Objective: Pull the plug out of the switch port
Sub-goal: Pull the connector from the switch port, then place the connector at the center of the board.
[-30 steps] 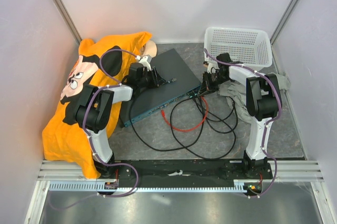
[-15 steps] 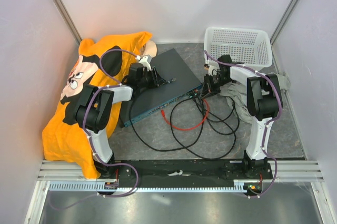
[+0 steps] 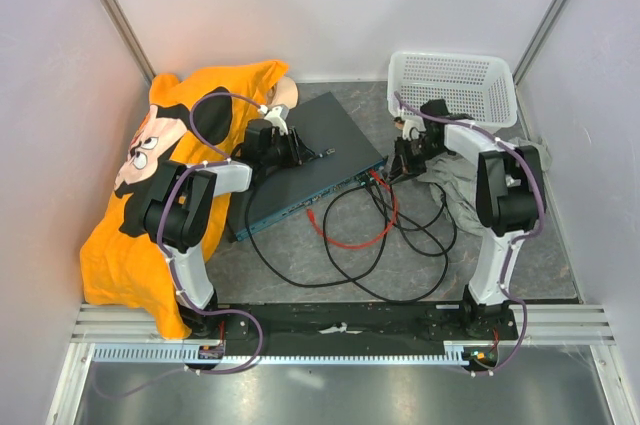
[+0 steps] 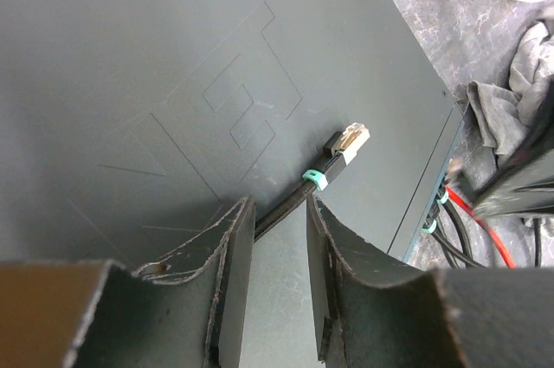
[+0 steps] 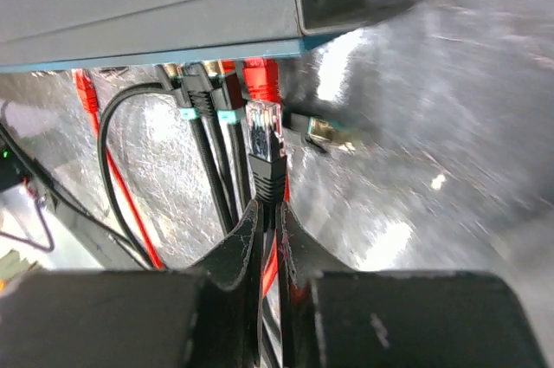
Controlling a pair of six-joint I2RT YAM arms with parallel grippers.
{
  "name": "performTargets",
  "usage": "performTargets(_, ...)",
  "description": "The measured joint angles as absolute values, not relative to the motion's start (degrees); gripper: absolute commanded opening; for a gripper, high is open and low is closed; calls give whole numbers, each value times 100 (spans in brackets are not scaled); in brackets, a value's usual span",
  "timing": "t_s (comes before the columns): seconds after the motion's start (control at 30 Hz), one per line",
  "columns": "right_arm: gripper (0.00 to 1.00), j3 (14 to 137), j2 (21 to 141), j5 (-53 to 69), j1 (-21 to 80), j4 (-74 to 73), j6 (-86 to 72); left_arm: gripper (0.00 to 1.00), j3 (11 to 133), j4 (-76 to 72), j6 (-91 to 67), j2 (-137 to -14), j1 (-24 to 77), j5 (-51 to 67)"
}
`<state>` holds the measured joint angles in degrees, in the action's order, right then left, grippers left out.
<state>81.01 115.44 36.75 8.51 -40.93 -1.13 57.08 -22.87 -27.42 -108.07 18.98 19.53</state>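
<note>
The switch (image 3: 318, 145) lies flat at the table's middle; its teal front face (image 5: 130, 56) runs across the top of the right wrist view. My right gripper (image 5: 269, 205) is shut on the black cable just behind a clear plug (image 5: 264, 130). The plug sits free, a little way out from the port row. A red plug (image 5: 260, 82) and three black plugs (image 5: 195, 95) remain in the ports. My left gripper (image 4: 281, 203) is open over the switch top (image 4: 173, 56), and a loose black cable with a clear plug (image 4: 348, 139) runs between its fingers.
A white mesh basket (image 3: 455, 85) stands behind my right gripper (image 3: 402, 165). A grey cloth (image 3: 450, 180) lies at its right. An orange shirt (image 3: 160, 175) covers the left side. Black and red cables (image 3: 380, 230) loop in front of the switch.
My right gripper has drawn back to the right, away from the switch front, with the black plug in it. The left arm has not moved.
</note>
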Motion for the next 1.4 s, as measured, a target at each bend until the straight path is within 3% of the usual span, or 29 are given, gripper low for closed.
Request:
performTargets(0.3, 1, 8047, 10453, 2906, 460, -4263, 355, 39, 5695, -2333, -2477, -10803, 1909, 1973)
performTargets(0.6, 1, 7078, 9581, 1463, -279, -4257, 797, 39, 5297, -2421, -2383, -10488, 1909, 1957)
performTargets(0.97, 0, 6967, 9319, -84, -1194, -3988, 1135, 39, 4956, -2674, -2305, -10311, 1909, 1959)
performTargets(1.03, 9, 6967, 9321, -307, -1214, -3944, 1177, 39, 4954, -2681, -2305, -10311, 1909, 1962)
performTargets(1.07, 44, 6967, 9327, -399, -1223, -3931, 1186, 39, 4954, -2681, -2305, -10311, 1909, 1962)
performTargets(1.13, 62, 6967, 9371, -484, -1253, -3896, 1199, 39, 4954, -2681, -2305, -10309, 1909, 1962)
performTargets(1.17, 80, 6973, 9404, -460, -1282, -3892, 1247, 39, 4954, -2679, -2303, -10307, 1909, 1962)
performTargets(1.27, 96, 7168, 9500, -93, -1345, -4021, 1271, 39, 4965, -2633, -2252, -10291, 1909, 1966)
performTargets(1.4, 98, 7784, 9500, 687, -1332, -4191, 1194, 37, 5127, -2246, -2062, -10259, 1890, 2106)
